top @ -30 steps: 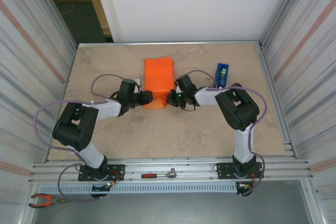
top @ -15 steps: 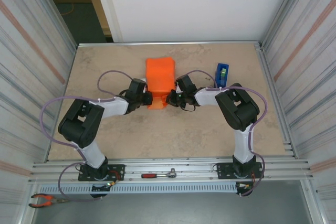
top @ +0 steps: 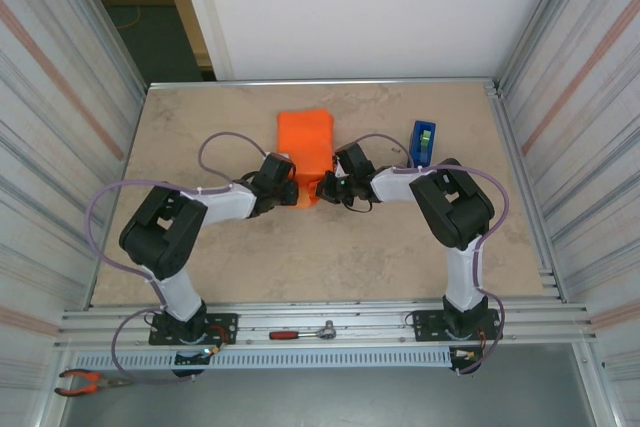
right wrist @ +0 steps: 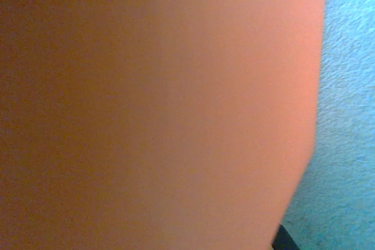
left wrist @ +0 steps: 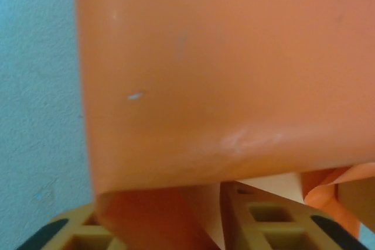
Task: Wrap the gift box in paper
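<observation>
paper (top: 305, 150): bright orange, folded into a thick bundle in the upper middle of the top view, on the table (top: 200, 127). Its top side is smooth, and its lower edge lies between the two grippers.
gift box: hidden under the paper in the top view. In the left wrist view a pale patch (left wrist: 273, 183) shows under the paper's lower edge, right of centre; I cannot tell if this is the box.
left gripper (top: 290, 194): at the lower left corner of the bundle, touching it. In its own camera the tan fingers (left wrist: 258, 222) stand apart at the bottom of the frame, with a fold of orange paper hanging between them. I cannot tell if they press on it.
right gripper (top: 322, 188): at the lower right corner of the bundle, jaws clenched. Its camera is very close to the orange sheet, and I cannot tell if paper is caught between the fingers.
tape dispenser (top: 423, 142): blue, standing right of the bundle, apart from it.
</observation>
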